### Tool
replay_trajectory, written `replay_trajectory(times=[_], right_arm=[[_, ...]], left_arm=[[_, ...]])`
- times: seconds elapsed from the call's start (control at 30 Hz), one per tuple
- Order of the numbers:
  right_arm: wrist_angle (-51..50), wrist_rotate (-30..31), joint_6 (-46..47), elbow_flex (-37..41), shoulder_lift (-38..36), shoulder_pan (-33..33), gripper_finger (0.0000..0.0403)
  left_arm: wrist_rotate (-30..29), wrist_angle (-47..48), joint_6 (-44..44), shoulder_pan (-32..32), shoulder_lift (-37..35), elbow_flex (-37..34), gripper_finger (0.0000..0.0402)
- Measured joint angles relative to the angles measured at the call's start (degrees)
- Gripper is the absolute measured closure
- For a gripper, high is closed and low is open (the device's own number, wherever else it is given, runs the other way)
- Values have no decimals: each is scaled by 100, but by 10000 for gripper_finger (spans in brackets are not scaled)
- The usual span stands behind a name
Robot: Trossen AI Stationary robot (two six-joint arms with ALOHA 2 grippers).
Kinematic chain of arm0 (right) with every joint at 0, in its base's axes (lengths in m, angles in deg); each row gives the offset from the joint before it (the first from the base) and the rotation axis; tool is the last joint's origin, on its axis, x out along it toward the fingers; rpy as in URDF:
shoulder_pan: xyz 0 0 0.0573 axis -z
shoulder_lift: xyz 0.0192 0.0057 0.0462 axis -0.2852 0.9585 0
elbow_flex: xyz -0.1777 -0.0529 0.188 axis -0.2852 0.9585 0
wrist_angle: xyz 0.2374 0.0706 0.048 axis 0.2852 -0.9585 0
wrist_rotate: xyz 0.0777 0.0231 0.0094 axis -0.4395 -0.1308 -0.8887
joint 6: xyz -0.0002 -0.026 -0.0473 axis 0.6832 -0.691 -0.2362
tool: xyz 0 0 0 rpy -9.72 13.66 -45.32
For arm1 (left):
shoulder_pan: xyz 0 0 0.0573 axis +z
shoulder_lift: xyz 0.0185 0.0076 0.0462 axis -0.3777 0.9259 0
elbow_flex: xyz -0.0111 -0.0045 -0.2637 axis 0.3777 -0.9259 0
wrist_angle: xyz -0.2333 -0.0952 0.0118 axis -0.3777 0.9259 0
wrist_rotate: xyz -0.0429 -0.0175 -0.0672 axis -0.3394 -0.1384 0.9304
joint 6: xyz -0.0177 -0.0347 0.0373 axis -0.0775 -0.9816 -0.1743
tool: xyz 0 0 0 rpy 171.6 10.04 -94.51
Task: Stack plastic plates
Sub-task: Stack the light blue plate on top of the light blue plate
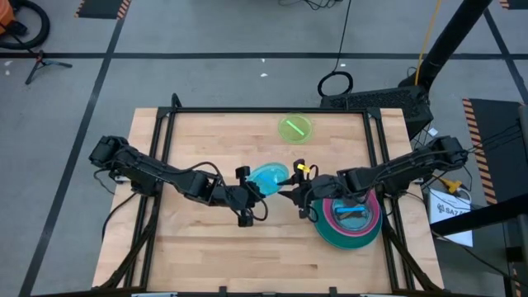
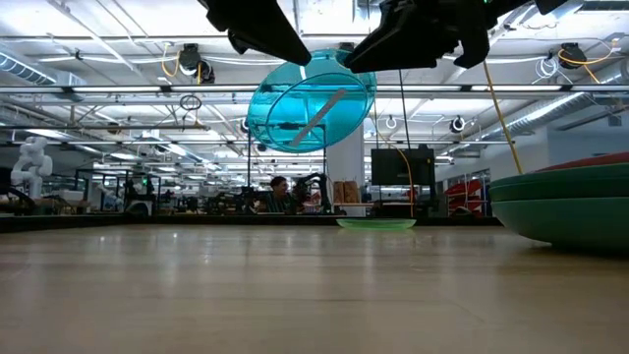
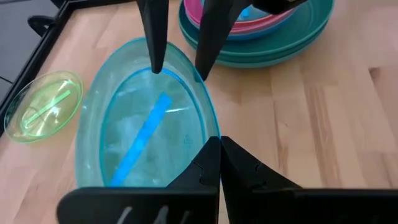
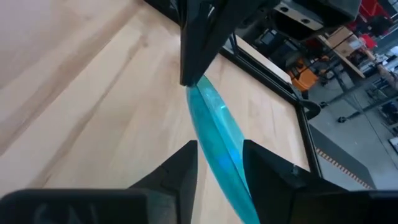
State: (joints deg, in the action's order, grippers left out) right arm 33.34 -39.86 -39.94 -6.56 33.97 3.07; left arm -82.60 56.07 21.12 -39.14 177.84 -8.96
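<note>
Above the table's middle, the left gripper (image 1: pixel 254 191) pinched the light blue plate (image 1: pixel 269 176) while the right gripper (image 1: pixel 290 188) straddled its opposite rim, apparently not yet tight; an early release could drop it.

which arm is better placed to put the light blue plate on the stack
Right. The stack lies beneath the right arm, and the right pincer already straddles the light blue plate. The left pincer, shut on its opposite rim, is farther away.
</note>
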Motion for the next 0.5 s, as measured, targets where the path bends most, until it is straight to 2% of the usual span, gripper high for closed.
replay_trajectory(times=[0.17,0.27,0.5], right_arm=[[-4,-39,0,2,0,2,301],[7,-257,-30,4,0,2,325],[-7,-354,-108,7,0,-2,380]], left_arm=[[-1,-34,2,0,0,0,399],[1,-31,4,0,0,0,399],[-5,-20,4,2,0,0,399]])
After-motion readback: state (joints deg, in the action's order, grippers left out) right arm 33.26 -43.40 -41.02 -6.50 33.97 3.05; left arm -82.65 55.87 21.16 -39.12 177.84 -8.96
